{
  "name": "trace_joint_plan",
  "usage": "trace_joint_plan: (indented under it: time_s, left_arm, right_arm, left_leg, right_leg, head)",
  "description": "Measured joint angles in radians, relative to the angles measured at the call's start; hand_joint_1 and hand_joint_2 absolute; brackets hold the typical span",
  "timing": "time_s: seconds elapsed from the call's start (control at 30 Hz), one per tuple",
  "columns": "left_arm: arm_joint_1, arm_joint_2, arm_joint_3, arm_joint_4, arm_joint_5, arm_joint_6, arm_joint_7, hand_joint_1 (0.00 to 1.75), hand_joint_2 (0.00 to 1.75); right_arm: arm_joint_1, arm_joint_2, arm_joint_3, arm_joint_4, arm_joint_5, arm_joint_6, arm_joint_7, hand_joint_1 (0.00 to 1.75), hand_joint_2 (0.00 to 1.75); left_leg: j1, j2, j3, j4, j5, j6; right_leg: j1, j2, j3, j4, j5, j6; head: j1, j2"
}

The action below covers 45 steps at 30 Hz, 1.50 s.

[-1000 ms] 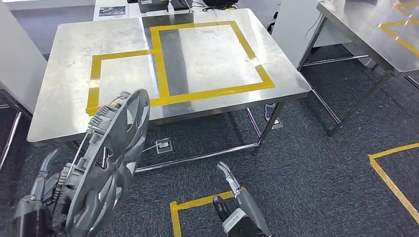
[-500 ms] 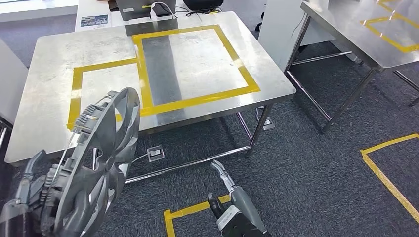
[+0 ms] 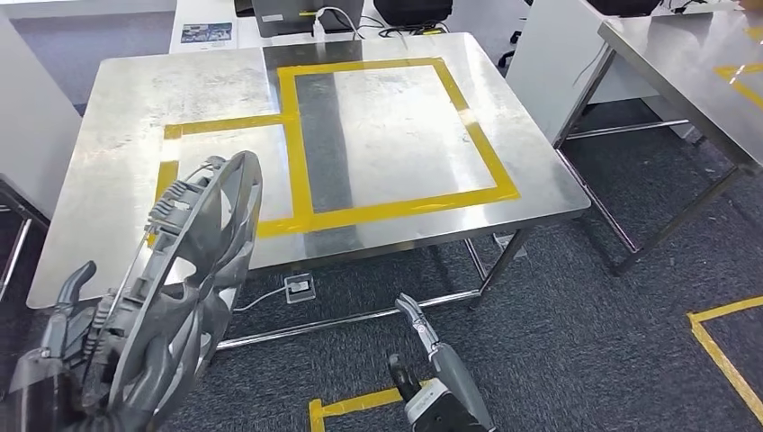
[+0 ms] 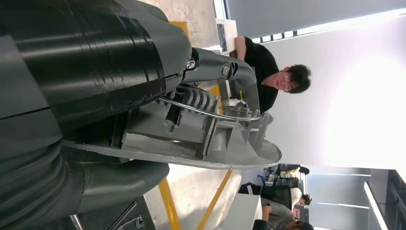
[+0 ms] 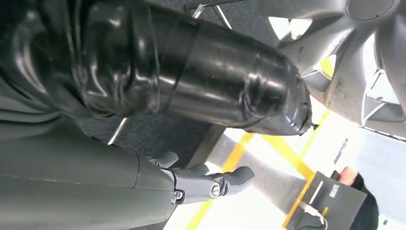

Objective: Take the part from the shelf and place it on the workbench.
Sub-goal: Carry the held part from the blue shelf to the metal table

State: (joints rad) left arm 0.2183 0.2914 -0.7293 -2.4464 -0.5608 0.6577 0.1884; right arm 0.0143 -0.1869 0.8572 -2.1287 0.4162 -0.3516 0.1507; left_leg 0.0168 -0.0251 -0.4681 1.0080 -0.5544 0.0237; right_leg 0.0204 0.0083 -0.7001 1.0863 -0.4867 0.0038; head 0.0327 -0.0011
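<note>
The part is a grey wheel cover (image 3: 193, 288), standing on edge at the lower left, held up by my left hand (image 3: 58, 360), which grips its rim from behind. In the left wrist view the cover's ribbed back (image 4: 201, 139) lies between the fingers (image 4: 220, 72) and the thumb. The steel workbench (image 3: 216, 85) stands just ahead, with a small yellow tape rectangle (image 3: 171, 144) and a large one (image 3: 495, 157); the cover's top overlaps its front left edge. My right hand (image 3: 423, 360) is held up well above table height, fingers (image 5: 210, 184) apart, holding nothing.
A second steel table (image 3: 684, 63) stands at the right, with a carpeted gap between. Laptops and cables (image 3: 306, 13) sit beyond the workbench's far edge. A white cabinet (image 3: 27, 117) flanks the left. Yellow floor tape (image 3: 720, 342) and a floor socket (image 3: 299, 288) lie below. A person (image 4: 268, 72) sits behind the bench.
The whole view has shifted: the workbench now sits further right in the picture than half a second ago. The wheel cover stays in my left hand; the right hand is held up as before.
</note>
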Motion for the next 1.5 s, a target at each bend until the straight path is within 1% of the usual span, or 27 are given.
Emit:
trace_joint_plan:
  time_s: [0.03,0.07,0.13,0.2,0.27,0.33,0.37,0.4,0.43,0.5,0.53,0.63,0.7,0.77,0.83,0.87,0.9,0.93,1.0,1.07,1.13,1.23,1.3,1.37,1.4,1.43,1.5]
  left_arm:
    - [-0.002,0.000,0.000,0.000,0.000,0.000,-0.001,1.75,1.75]
    - [-0.003,0.000,0.000,0.001,-0.001,0.000,-0.002,1.75,1.75]
    - [-0.004,0.000,0.000,0.000,-0.002,0.000,-0.005,1.75,1.75]
    - [-0.004,0.001,-0.001,-0.003,-0.005,0.000,-0.006,1.75,1.75]
    - [-0.005,0.001,-0.002,-0.004,-0.009,0.000,-0.008,1.75,1.75]
    - [-0.005,0.001,-0.002,-0.005,-0.014,0.000,-0.008,1.75,1.75]
    - [-0.004,0.002,-0.003,-0.006,-0.016,0.000,-0.009,1.75,1.75]
    - [-0.003,0.002,-0.003,-0.006,-0.016,0.000,-0.011,1.75,1.75]
    - [-0.003,0.003,-0.004,-0.006,-0.015,0.000,-0.015,1.75,1.75]
    - [-0.003,0.005,-0.005,-0.006,-0.013,0.000,-0.022,1.75,1.75]
    - [-0.003,0.005,-0.006,-0.006,-0.013,0.000,-0.023,1.75,1.75]
    - [-0.004,0.005,-0.006,-0.008,-0.018,0.000,-0.010,1.75,1.75]
    - [-0.004,0.005,-0.006,-0.008,-0.047,-0.001,0.009,1.75,1.75]
    - [-0.005,0.002,-0.005,-0.006,-0.119,-0.009,0.040,1.75,1.75]
    - [-0.012,-0.004,-0.002,-0.004,-0.191,-0.021,0.074,1.75,1.75]
    - [-0.017,-0.006,0.000,-0.002,-0.211,-0.026,0.087,1.75,1.75]
    - [-0.023,-0.008,0.001,0.001,-0.220,-0.030,0.095,1.75,1.75]
    - [-0.029,-0.010,0.002,0.003,-0.221,-0.034,0.101,1.75,1.75]
    - [-0.039,-0.015,0.002,0.008,-0.212,-0.044,0.109,1.75,1.75]
    - [-0.048,-0.019,0.002,0.011,-0.196,-0.053,0.113,1.75,1.75]
    - [-0.057,-0.020,0.002,0.013,-0.179,-0.057,0.113,1.75,1.75]
    - [-0.061,-0.021,0.002,0.015,-0.171,-0.058,0.108,1.75,1.75]
    - [-0.062,-0.023,0.003,0.018,-0.194,-0.066,0.113,1.75,1.75]
    - [-0.063,-0.025,0.008,0.020,-0.214,-0.073,0.121,1.75,1.75]
    - [-0.063,-0.025,0.010,0.022,-0.216,-0.074,0.123,1.75,1.75]
    - [-0.062,-0.025,0.012,0.025,-0.216,-0.073,0.123,1.75,1.75]
    - [-0.062,-0.026,0.012,0.029,-0.211,-0.072,0.119,1.75,1.75]
  right_arm:
    - [0.001,0.000,0.000,0.000,0.000,0.000,0.000,0.00,0.00]
    - [0.003,-0.001,0.000,0.000,0.000,0.000,0.000,0.00,0.00]
    - [0.002,-0.003,0.000,-0.001,0.000,-0.002,-0.001,0.00,0.00]
    - [0.000,-0.003,0.000,-0.003,0.000,-0.002,-0.002,0.00,0.00]
    - [-0.002,-0.003,0.000,-0.003,-0.001,-0.002,-0.002,0.00,0.00]
    - [-0.001,-0.003,0.000,-0.002,-0.003,-0.002,-0.003,0.00,0.00]
    - [-0.001,-0.003,0.000,-0.001,-0.004,-0.003,-0.004,0.00,0.00]
    - [-0.001,-0.004,0.000,0.000,-0.004,-0.004,-0.007,0.00,0.00]
    - [-0.001,-0.004,0.000,0.002,-0.005,-0.005,-0.010,0.00,0.00]
    - [-0.001,-0.004,0.000,0.006,-0.005,-0.007,-0.014,0.00,0.00]
    - [-0.001,-0.004,0.000,0.007,-0.005,-0.005,-0.013,0.00,0.00]
    - [-0.001,-0.004,0.001,0.007,-0.005,0.003,-0.007,0.00,0.00]
    - [-0.002,-0.004,0.001,0.006,-0.005,0.005,-0.006,0.00,0.00]
    - [-0.004,-0.005,0.001,0.006,-0.005,0.006,-0.005,0.00,0.00]
    - [-0.005,-0.005,0.002,0.006,-0.005,0.010,-0.005,0.00,0.00]
    - [-0.005,-0.005,0.002,0.007,-0.007,0.013,-0.005,0.00,0.00]
    - [-0.006,-0.005,0.002,0.008,-0.009,0.015,-0.008,0.00,0.00]
    - [-0.007,-0.004,0.002,0.009,-0.012,0.018,-0.012,0.00,0.00]
    - [-0.011,-0.004,0.002,0.010,-0.018,0.021,-0.021,0.00,0.00]
    - [-0.016,-0.003,0.002,0.012,-0.021,0.024,-0.028,0.00,0.00]
    - [-0.018,-0.003,0.002,0.014,-0.024,0.027,-0.035,0.00,0.00]
    - [-0.018,-0.002,0.002,0.017,-0.027,0.027,-0.044,0.00,0.00]
    - [-0.020,0.000,0.002,0.020,-0.028,0.027,-0.049,0.00,0.00]
    - [-0.019,0.002,0.002,0.024,-0.029,0.027,-0.050,0.00,0.00]
    - [-0.019,0.002,0.002,0.027,-0.029,0.027,-0.051,0.00,0.00]
    - [-0.018,0.003,0.002,0.029,-0.029,0.027,-0.052,0.00,0.00]
    - [-0.018,0.005,0.002,0.034,-0.030,0.027,-0.053,0.00,0.00]
  left_leg:
    - [-0.001,-0.004,0.005,-0.003,-0.008,-0.002]
    - [0.000,-0.009,0.010,-0.008,-0.015,-0.006]
    - [0.000,-0.014,0.025,-0.010,-0.012,-0.015]
    - [-0.002,-0.004,0.022,0.022,-0.007,-0.021]
    - [-0.002,0.009,-0.037,0.113,-0.033,-0.027]
    - [0.001,0.014,-0.118,0.218,-0.085,-0.035]
    - [0.003,0.014,-0.148,0.242,-0.099,-0.039]
    - [0.005,0.015,-0.163,0.237,-0.091,-0.042]
    - [0.007,0.016,-0.163,0.201,-0.058,-0.045]
    - [0.011,0.016,-0.139,0.091,0.025,-0.050]
    - [0.012,0.017,-0.131,0.055,0.039,-0.045]
    - [0.011,0.019,-0.117,0.042,0.043,-0.019]
    - [0.015,0.021,-0.109,0.042,0.055,-0.008]
    - [0.017,0.023,-0.106,0.041,0.057,-0.002]
    - [0.017,0.023,-0.106,0.041,0.054,0.000]
    - [0.016,0.023,-0.105,0.042,0.053,0.001]
    - [0.016,0.022,-0.103,0.042,0.050,0.001]
    - [0.016,0.021,-0.100,0.041,0.047,0.000]
    - [0.015,0.019,-0.090,0.039,0.041,-0.002]
    - [0.015,0.019,-0.086,0.034,0.038,-0.009]
    - [0.016,0.021,-0.084,0.026,0.038,-0.020]
    - [0.016,0.024,-0.088,0.038,0.025,-0.032]
    - [0.014,0.025,-0.137,0.131,-0.014,-0.035]
    - [0.014,0.025,-0.213,0.249,-0.046,-0.038]
    - [0.014,0.025,-0.234,0.271,-0.039,-0.040]
    - [0.014,0.025,-0.237,0.256,-0.013,-0.040]
    - [0.016,0.025,-0.195,0.148,0.056,-0.040]
  right_leg:
    - [0.007,0.010,0.007,-0.038,0.055,-0.017]
    - [0.013,0.018,0.015,-0.057,0.092,-0.029]
    - [0.015,0.022,0.039,-0.076,0.106,-0.042]
    - [0.009,0.016,0.069,-0.103,0.109,-0.045]
    - [0.005,0.015,0.090,-0.119,0.106,-0.047]
    - [0.004,0.015,0.097,-0.120,0.095,-0.046]
    - [0.003,0.015,0.100,-0.118,0.089,-0.044]
    - [0.002,0.016,0.103,-0.113,0.082,-0.040]
    - [-0.001,0.018,0.106,-0.106,0.074,-0.036]
    - [-0.004,0.020,0.108,-0.084,0.055,-0.023]
    - [-0.005,0.022,0.105,-0.072,0.047,-0.015]
    - [-0.002,0.023,0.091,-0.051,0.027,0.003]
    - [-0.003,0.019,0.082,-0.032,0.012,0.014]
    - [-0.009,0.011,0.049,0.044,-0.031,0.028]
    - [-0.018,0.003,-0.016,0.166,-0.083,0.040]
    - [-0.021,0.001,-0.040,0.207,-0.091,0.042]
    - [-0.023,0.000,-0.048,0.215,-0.080,0.042]
    - [-0.023,0.000,-0.039,0.185,-0.051,0.039]
    - [-0.020,0.000,0.016,0.057,0.020,0.024]
    - [-0.011,-0.002,0.062,-0.034,0.051,0.005]
    - [-0.003,-0.003,0.076,-0.054,0.050,-0.005]
    - [-0.010,-0.001,0.104,-0.091,0.056,-0.012]
    - [-0.011,-0.002,0.120,-0.106,0.054,-0.018]
    - [-0.009,-0.001,0.125,-0.105,0.047,-0.022]
    - [-0.009,0.000,0.128,-0.103,0.043,-0.022]
    - [-0.009,0.002,0.131,-0.099,0.037,-0.020]
    - [-0.010,0.004,0.137,-0.084,0.021,-0.012]
  head:
    - [0.000,0.000]
    - [0.001,0.000]
    - [0.005,0.000]
    - [0.005,0.000]
    - [-0.003,0.000]
    - [-0.013,0.000]
    - [-0.017,0.000]
    - [-0.021,0.000]
    - [-0.023,0.000]
    - [-0.031,0.000]
    - [-0.036,0.000]
    - [-0.038,0.000]
    - [-0.032,0.000]
    - [-0.020,0.000]
    - [-0.010,0.000]
    - [-0.008,0.000]
    - [-0.006,0.000]
    - [-0.002,0.000]
    - [0.007,0.000]
    - [0.011,0.000]
    - [0.013,0.000]
    - [0.011,0.000]
    - [-0.003,0.000]
    - [-0.015,0.000]
    - [-0.020,0.000]
    - [-0.025,0.000]
    - [-0.032,0.000]
